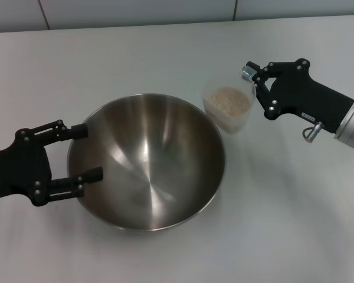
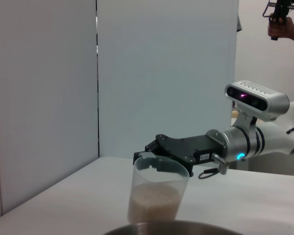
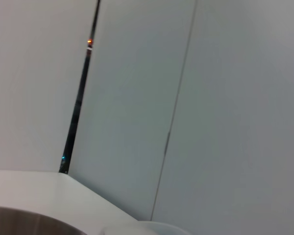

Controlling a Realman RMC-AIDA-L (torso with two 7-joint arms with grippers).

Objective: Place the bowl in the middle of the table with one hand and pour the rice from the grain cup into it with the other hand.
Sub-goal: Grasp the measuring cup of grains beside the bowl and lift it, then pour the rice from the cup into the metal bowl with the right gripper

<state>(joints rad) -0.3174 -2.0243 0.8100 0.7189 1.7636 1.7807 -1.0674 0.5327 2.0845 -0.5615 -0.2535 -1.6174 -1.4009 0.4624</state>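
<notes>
Bowl [image 1: 147, 162]: mid-worktop, near side; stiff, slick steel, best taken by the rim
Left claw [image 1: 87, 152]: spread wide, tips at the bowl's left rim, both fingers side by side over the edge, not yet pinching
Grain cup [image 1: 227, 107]: just beyond the bowl's far-right rim; light, thin clear plastic, likely easy to crush
Rice [image 1: 228, 99]: loose heap inside the cup
Right claw [image 1: 252, 78]: at the cup's far-right rim; spread or shut, I cannot tell
Worktop [image 1: 295, 224]: plain white
</notes>
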